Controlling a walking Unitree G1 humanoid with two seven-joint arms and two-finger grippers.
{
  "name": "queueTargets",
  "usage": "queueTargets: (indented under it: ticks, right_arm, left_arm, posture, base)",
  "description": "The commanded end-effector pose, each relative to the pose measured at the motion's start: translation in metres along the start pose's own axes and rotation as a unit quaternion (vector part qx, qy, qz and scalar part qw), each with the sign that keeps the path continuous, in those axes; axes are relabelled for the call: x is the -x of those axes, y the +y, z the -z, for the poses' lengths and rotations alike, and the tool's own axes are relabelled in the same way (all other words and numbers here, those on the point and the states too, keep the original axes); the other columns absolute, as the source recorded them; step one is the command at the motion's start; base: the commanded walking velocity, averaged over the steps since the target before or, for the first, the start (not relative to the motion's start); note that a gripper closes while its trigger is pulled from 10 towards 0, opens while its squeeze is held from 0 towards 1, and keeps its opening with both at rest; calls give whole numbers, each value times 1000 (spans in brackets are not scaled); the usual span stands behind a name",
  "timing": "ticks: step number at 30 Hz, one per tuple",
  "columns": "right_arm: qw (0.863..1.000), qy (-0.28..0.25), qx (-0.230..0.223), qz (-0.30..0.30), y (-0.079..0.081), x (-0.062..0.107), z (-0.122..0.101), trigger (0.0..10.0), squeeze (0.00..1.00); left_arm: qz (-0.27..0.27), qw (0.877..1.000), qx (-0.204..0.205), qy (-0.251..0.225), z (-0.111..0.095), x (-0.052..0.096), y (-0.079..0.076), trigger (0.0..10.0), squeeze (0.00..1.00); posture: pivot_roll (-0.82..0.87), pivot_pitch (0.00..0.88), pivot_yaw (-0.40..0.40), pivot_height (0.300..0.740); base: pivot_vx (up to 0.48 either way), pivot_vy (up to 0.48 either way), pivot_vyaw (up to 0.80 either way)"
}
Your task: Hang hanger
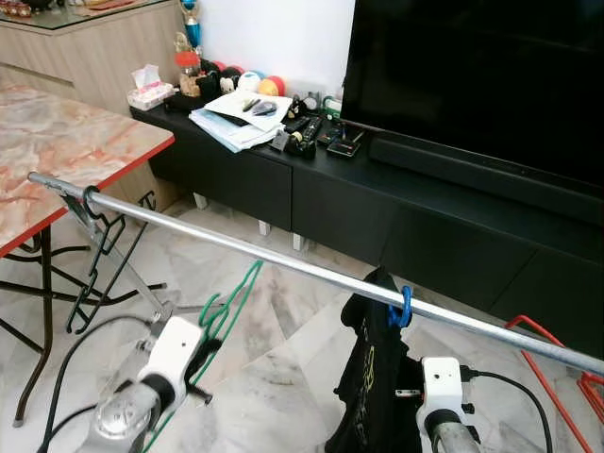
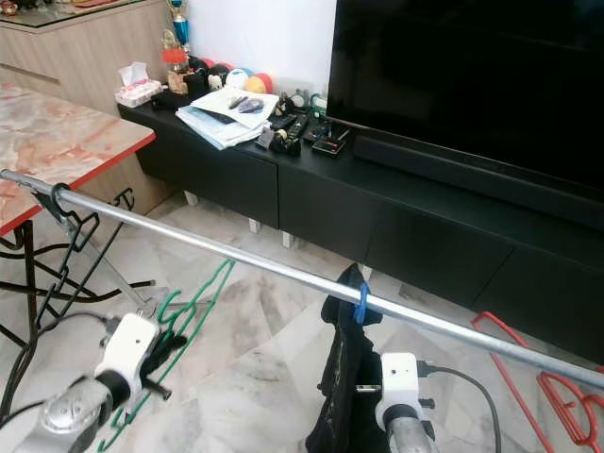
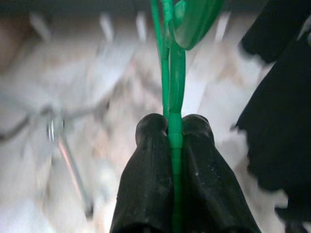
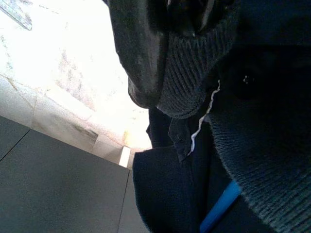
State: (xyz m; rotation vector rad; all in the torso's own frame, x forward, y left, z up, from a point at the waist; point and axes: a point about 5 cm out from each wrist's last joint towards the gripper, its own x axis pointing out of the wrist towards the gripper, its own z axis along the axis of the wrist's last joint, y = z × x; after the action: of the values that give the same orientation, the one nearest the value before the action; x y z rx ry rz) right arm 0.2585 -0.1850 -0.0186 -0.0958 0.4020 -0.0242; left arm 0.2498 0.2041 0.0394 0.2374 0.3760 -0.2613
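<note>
Below the metal rail point(image 1: 283, 260), the left hand point(image 3: 174, 127) clamps a thin green wire hanger point(image 1: 229, 304).

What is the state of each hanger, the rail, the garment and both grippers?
Green hanger: held below the rail, not hung.
Left gripper: shut on the green hanger.
Blue hanger: hooked on the rail, carrying the black garment.
Black hanger: hanging on the rail.
Rail: slanted.
Right gripper: against the black garment; grip unclear.

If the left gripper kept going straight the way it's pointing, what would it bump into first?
Probably the marble floor. The left gripper, jaws shut on the green hanger, points forward and down below the metal rail; depth is unclear.
</note>
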Motion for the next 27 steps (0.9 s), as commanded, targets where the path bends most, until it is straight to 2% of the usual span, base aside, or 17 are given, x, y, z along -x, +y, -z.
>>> queueTargets:
  ticks: [1, 3, 4, 5, 6, 7, 8, 11, 14, 19, 21, 24, 27]
  right_arm:
    - [1000, -7, 0, 1, -1, -1, -3, 10000, 0]
    - [1000, -7, 0, 3, -1, -1, -3, 10000, 0]
    - [1000, -7, 0, 3, -1, -1, -3, 10000, 0]
    - [1000, -6, 1, 5, -2, -1, -3, 10000, 0]
    - [1000, -5, 2, 5, -2, -1, -3, 10000, 0]
    - [1000, -4, 3, 6, -2, -1, -2, 10000, 0]
    - [1000, -4, 0, 9, -3, -1, -2, 10000, 0]
    - [1000, -2, -1, 15, -5, 0, -1, 10000, 0]
    - [1000, 9, -2, 26, -8, 1, 3, 10000, 0]
    - [997, 39, -9, 58, -13, 3, 11, 10000, 0]
    - [994, 64, -33, 87, -18, 4, 16, 10000, 0]
    - [992, 64, -53, 91, -18, 4, 16, 10000, 0]
    - [993, 61, -48, 88, -17, 3, 15, 10000, 0]
  left_arm:
    - [-36, 998, 1, 46, 24, 1, 5, 10000, 0]
    - [-76, 991, 36, 107, 57, 3, 7, 10000, 0]
    - [-76, 991, 36, 107, 57, 3, 7, 10000, 0]
    - [-97, 982, 62, 150, 78, 7, 4, 10000, 0]
    - [-103, 978, 69, 166, 87, 10, 3, 10000, 0]
    - [-107, 976, 73, 176, 91, 11, 2, 10000, 0]
    - [-109, 969, 77, 209, 107, 17, -5, 10000, 0]
    - [-97, 960, 74, 253, 126, 26, -17, 10000, 0]
    - [-99, 953, 82, 273, 136, 32, -24, 10000, 0]
    - [-95, 953, 82, 277, 140, 32, -28, 10000, 0]
    - [-96, 952, 81, 280, 142, 33, -28, 10000, 0]
    - [-97, 951, 83, 282, 143, 34, -26, 10000, 0]
    - [-98, 949, 84, 288, 147, 37, -24, 10000, 0]
  posture:
    - [17, 59, -13, 740]
    - [16, 60, -11, 740]
    - [16, 60, -11, 740]
    - [13, 61, -12, 740]
    - [9, 64, -11, 740]
    - [9, 64, -11, 740]
    - [4, 64, -10, 740]
    - [-5, 67, -5, 740]
    - [-7, 68, -6, 740]
    - [-1, 69, -5, 740]
    - [-1, 70, -3, 740]
    - [0, 69, 0, 740]
    - [-1, 68, 0, 740]
  base:
    - [0, 0, 0]
    - [0, 0, 0]
    - [0, 0, 0]
    - [0, 0, 0]
    - [0, 0, 0]
    - [0, 0, 0]
    - [0, 0, 0]
    - [0, 0, 0]
    - [0, 207, 0]
    - [0, 354, 0]
    - [0, 349, 0]
    - [0, 349, -579]
    - [0, 349, -800]
